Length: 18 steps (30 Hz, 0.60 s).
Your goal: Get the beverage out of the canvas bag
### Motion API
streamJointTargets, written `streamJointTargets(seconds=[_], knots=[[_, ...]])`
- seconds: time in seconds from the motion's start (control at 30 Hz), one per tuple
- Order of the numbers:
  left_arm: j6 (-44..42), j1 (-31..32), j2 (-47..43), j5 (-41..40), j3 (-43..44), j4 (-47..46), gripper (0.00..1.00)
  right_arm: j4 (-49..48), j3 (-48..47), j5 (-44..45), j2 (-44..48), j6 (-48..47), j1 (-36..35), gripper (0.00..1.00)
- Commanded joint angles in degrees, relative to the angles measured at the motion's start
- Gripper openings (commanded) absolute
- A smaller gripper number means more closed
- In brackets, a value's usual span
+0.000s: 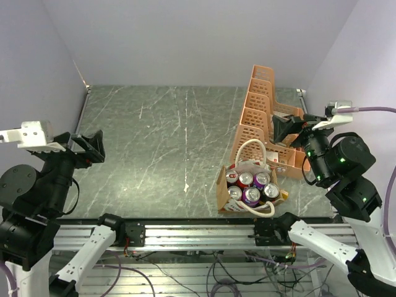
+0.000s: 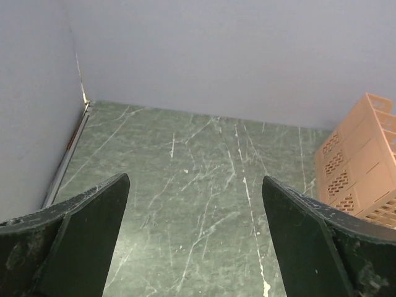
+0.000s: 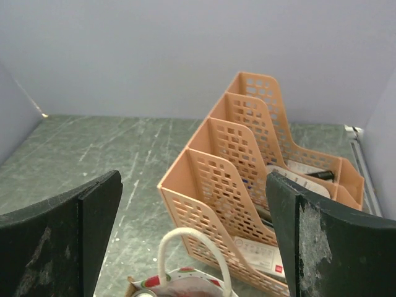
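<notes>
tan canvas tote bag (image 1: 221, 185) at the green marbled counter (image 1: 154, 142) front edge holds metal beverage cans (image 1: 252, 195), labels unreadable; left gripper (image 2: 195, 238) and right gripper (image 3: 193, 238) gape empty.

Between the black, grey-scuffed jaws of my left gripper (image 2: 195, 180) I see the table (image 2: 185, 142), dark green marble veined white. Between my right gripper (image 3: 193, 179) jaws is the orange lattice rack (image 3: 241, 154). Low between them is the canvas bag (image 1: 221, 184): white handle (image 3: 185, 231), tan flaps, red-marked whitish sides, red and purple cans (image 1: 246, 179).
</notes>
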<state>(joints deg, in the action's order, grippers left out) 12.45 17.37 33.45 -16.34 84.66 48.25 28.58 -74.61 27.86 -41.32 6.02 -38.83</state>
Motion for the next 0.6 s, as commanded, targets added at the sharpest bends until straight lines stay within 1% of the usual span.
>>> streamJointTargets(seconds=[0.0, 0.1, 0.27, 0.4, 0.57], knots=[[1.03, -0.94, 1.32, 0.99, -2.30, -0.94, 0.98, 2.52, 2.10, 1.55, 1.41, 3.50, 3.69, 1.00], [2.09, -1.53, 1.00, 2.75, -5.26, -2.20, 0.98, 4.76, 3.15, 2.06, 1.79, 5.28, 6.69, 1.00], [4.50, -2.45, -0.70, 6.53, -12.56, -6.30, 0.97, 7.98, 4.81, 3.76, 2.67, 8.97, 11.50, 1.00], [6.34, -3.13, -0.39, 9.56, -17.65, -7.66, 0.96, 9.81, 6.84, 4.00, 4.11, 11.85, 14.70, 1.00], [9.52, -3.85, 1.54, 17.65, -22.90, -9.93, 0.96, 11.03, 9.81, -1.01, 6.55, 12.19, 17.60, 1.00]])
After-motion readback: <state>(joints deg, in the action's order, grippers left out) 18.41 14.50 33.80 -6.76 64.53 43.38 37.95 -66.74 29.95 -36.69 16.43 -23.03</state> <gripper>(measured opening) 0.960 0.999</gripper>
